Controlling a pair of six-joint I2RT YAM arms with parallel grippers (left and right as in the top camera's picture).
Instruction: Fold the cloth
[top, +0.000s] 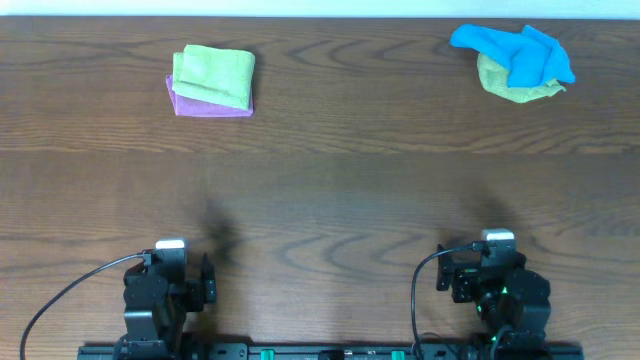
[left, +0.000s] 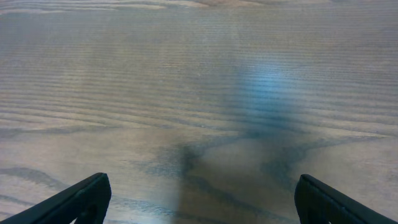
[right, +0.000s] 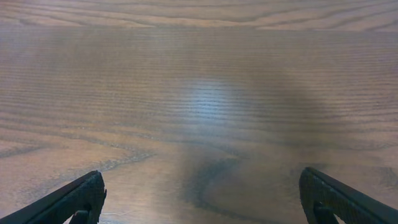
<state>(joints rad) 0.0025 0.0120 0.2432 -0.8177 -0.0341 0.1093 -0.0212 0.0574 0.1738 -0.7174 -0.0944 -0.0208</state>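
A crumpled blue cloth (top: 518, 50) lies on a crumpled yellow-green cloth (top: 505, 85) at the far right of the table. A folded green cloth (top: 214, 74) rests on a folded purple cloth (top: 205, 104) at the far left. My left gripper (top: 175, 272) sits at the near left edge, open and empty; its wrist view shows both fingers (left: 202, 196) wide apart over bare wood. My right gripper (top: 492, 265) sits at the near right edge, open and empty, fingers (right: 202, 196) wide apart over bare wood. No cloth shows in either wrist view.
The brown wooden table (top: 330, 190) spans the whole overhead view. A black rail (top: 330, 351) with both arm bases runs along the near edge. Cables loop from each gripper.
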